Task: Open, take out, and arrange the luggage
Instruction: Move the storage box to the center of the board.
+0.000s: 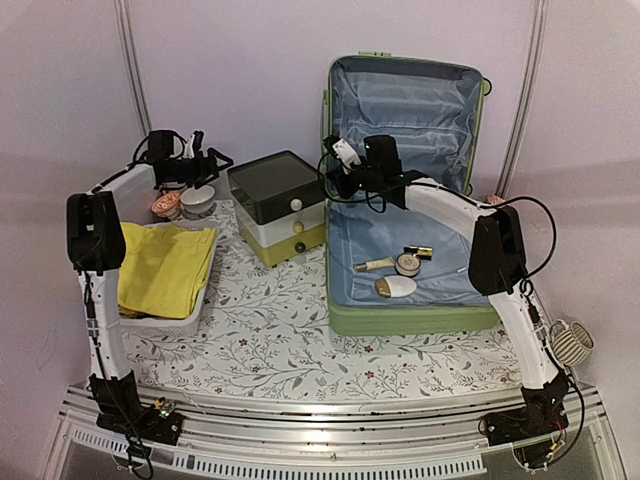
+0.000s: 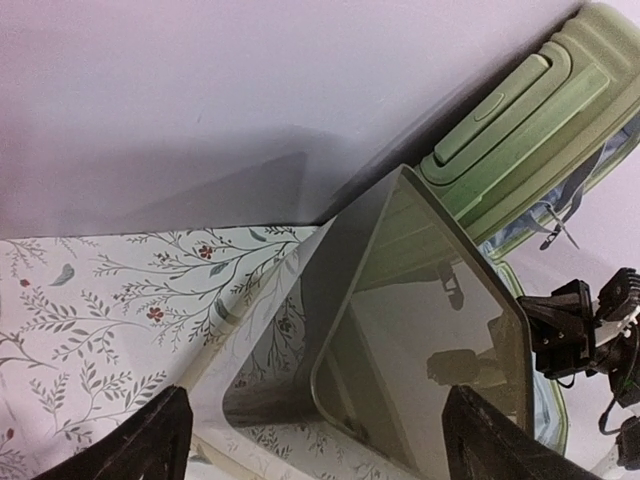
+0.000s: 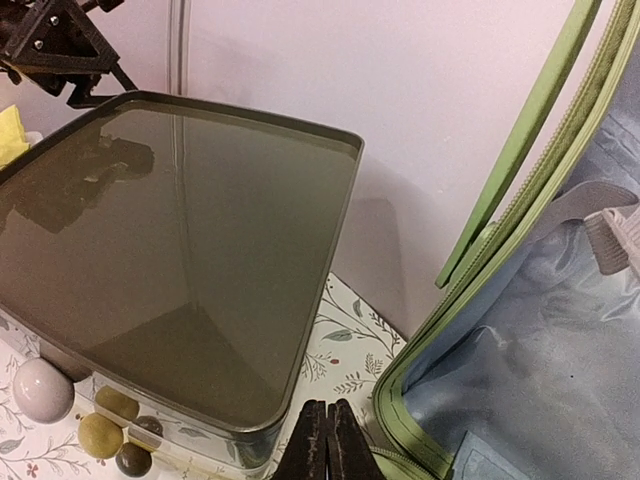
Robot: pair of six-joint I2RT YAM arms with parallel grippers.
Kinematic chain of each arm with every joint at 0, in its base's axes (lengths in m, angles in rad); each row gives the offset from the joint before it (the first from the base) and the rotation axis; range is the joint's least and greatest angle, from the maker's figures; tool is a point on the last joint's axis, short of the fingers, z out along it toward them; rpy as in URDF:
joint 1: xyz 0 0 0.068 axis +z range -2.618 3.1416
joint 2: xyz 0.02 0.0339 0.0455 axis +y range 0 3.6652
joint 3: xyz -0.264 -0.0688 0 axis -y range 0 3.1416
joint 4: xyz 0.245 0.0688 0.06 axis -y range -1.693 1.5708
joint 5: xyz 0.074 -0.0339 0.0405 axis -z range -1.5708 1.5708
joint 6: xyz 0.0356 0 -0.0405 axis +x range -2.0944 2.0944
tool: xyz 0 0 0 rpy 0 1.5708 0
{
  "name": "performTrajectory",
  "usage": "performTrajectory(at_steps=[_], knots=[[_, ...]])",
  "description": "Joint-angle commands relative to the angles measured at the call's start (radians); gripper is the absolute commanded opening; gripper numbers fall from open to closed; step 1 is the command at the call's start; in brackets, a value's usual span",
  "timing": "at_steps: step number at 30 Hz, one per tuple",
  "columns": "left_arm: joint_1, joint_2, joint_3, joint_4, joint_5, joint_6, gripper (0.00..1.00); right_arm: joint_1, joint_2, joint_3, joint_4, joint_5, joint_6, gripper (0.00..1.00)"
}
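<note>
The luggage [image 1: 400, 318], a light-green suitcase, lies open at the right with its lid upright against the wall and the pale blue lining showing. In its base lie a gold-and-black tube [image 1: 418, 252], a round compact [image 1: 407, 264] and a cream oval piece [image 1: 396, 288]. My right gripper [image 1: 333, 188] is shut and empty, over the gap between the suitcase's green rim [image 3: 400, 400] and the drawer box [image 3: 170, 250]. My left gripper [image 1: 218, 163] hovers at the back left, open and empty, its fingers [image 2: 160, 440] facing the drawer box [image 2: 430, 330] and the ribbed shell [image 2: 520, 130].
The dark-lidded white-and-yellow drawer box [image 1: 275, 185] stands between the arms. A white basket [image 1: 160, 322] holds a yellow cloth [image 1: 165, 265] at the left. Two small bowls [image 1: 197, 200] stand behind it. A white coiled object [image 1: 570, 342] hangs off the right edge.
</note>
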Motion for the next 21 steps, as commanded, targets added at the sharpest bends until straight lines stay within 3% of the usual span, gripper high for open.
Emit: performTrajectory(at_steps=[1, 12, 21], knots=[[0.008, 0.073, 0.075, 0.035, 0.049, -0.031, 0.88, -0.014, 0.026, 0.01, 0.069, -0.006, -0.004, 0.02], [-0.021, 0.209, 0.212, 0.055, 0.17, -0.061, 0.83, -0.015, 0.111, 0.07, 0.153, -0.066, -0.012, 0.02], [-0.033, 0.276, 0.268, 0.042, 0.211, -0.056, 0.63, -0.013, 0.101, 0.066, 0.118, -0.183, -0.022, 0.02]])
